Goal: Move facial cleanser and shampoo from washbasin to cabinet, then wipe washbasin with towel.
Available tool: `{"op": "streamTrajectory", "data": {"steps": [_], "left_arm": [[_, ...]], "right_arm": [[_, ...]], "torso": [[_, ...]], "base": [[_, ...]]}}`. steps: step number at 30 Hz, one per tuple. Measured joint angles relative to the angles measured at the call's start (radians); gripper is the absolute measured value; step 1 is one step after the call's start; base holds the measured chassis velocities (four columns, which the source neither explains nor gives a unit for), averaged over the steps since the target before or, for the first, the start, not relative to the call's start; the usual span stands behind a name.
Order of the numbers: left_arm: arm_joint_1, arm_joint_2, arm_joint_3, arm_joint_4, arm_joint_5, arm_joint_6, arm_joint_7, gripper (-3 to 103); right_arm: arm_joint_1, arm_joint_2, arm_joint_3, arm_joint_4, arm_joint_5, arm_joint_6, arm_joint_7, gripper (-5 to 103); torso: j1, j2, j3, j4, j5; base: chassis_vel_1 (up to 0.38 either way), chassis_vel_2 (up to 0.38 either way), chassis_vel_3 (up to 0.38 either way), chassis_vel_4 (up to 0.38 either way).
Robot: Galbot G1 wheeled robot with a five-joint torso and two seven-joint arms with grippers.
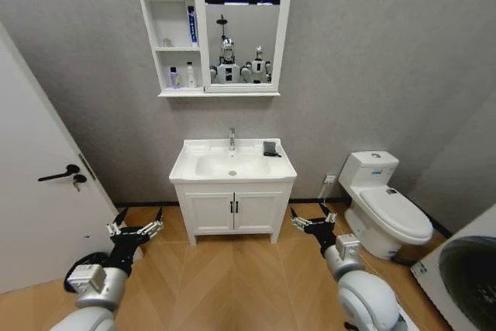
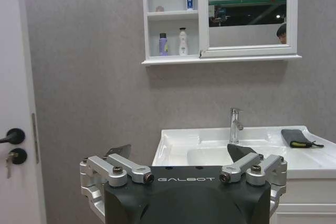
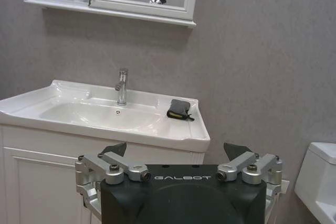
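Both tools, left (image 1: 138, 222) and right (image 1: 310, 217), hang low before the vanity, spread wide and holding nothing. The dark towel (image 1: 270, 148) lies on the washbasin (image 1: 194, 168) counter's right rear corner, and two bottles (image 1: 182, 77) stand on the cabinet (image 1: 147, 17) bottom shelf.

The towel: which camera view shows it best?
The right wrist view: the towel lies folded and unobstructed on the washbasin rim, beside the tap. The left wrist view shows the towel near its edge, seen low and side-on. The head view shows the towel as a small dark patch.
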Motion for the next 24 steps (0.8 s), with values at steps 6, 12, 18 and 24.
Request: {"op": "streamTrajectory", "data": {"steps": [6,12,18,24], "left_arm": [[0.000,0.000,0.000,0.000,0.000,0.000,0.000,100],[0.000,0.000,0.000,0.000,0.000,0.000,0.000,100],[0.000,0.000,0.000,0.000,0.000,0.000,0.000,100],[0.000,0.000,0.000,0.000,0.000,0.000,0.000,100]], "right_arm": [[-0.006,-0.003,0.001,-0.016,-0.029,0.034,-0.040,100],[0.019,-0.001,-0.003,-0.040,-0.049,0.038,-0.053,100],[0.023,-0.005,0.008,-0.053,-0.084,0.040,-0.051,100],[0.023,-0.005,0.008,-0.055,-0.085,0.040,-0.047,100]], "torso": [[-0.001,0.001,-0.001,0.0000,-0.0001],[0.000,0.000,0.000,-0.0010,-0.0009],[0.001,-0.001,0.000,0.0000,-0.0009],[0.001,0.000,0.000,-0.0004,-0.0010]], "base": [[0.302,-0.302,-0.317,0.304],[0.092,-0.079,-0.131,0.128],[-0.070,0.034,0.069,-0.029],[-0.026,0.021,0.026,-0.021]]}}
